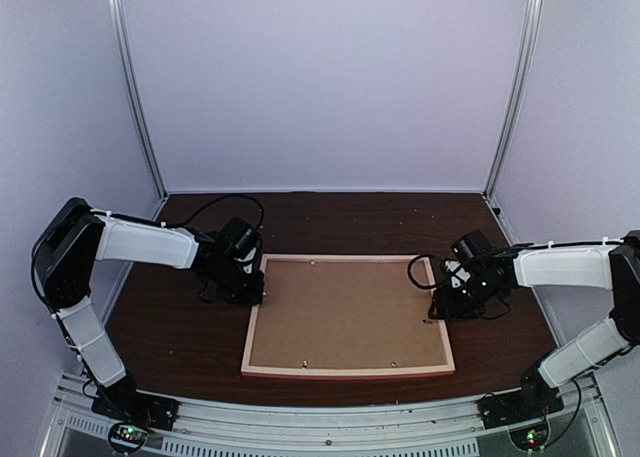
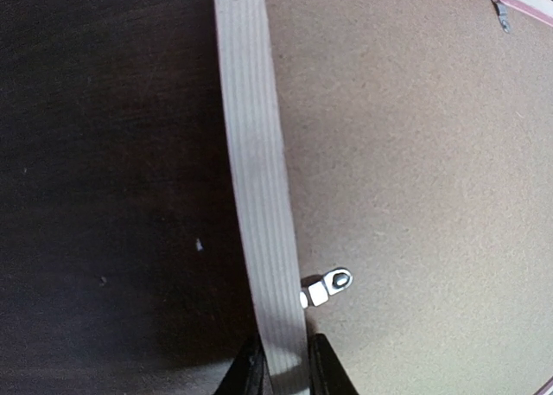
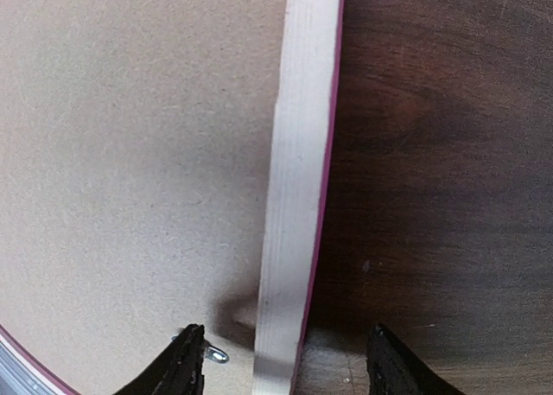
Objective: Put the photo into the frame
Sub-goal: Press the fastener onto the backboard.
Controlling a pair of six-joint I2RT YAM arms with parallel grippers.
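On table (image 1: pixel 180 327), frame (image 1: pixel 345 369) back-up, backing board (image 1: pixel 345 312) inside; left jaws pinch one rail, right jaws gape astride other.

The frame (image 1: pixel 345 368) lies flat mid-table, its raised rails ringing the board (image 1: pixel 345 312), so a gripper crossing low meets a rail on every side. The left gripper (image 2: pixel 281 373) pinches the left rail and blocks that stretch, and a metal tab (image 2: pixel 333 282) sits just beside its inner finger. The right gripper (image 3: pixel 285 365) straddles the right rail, jaws apart, with a gap on each side of the rail. Bare table (image 1: pixel 350 217) runs wide beyond the far rail, narrower along the near rail and in strips left and right. Walls (image 1: pixel 320 77) close in left, right and far.
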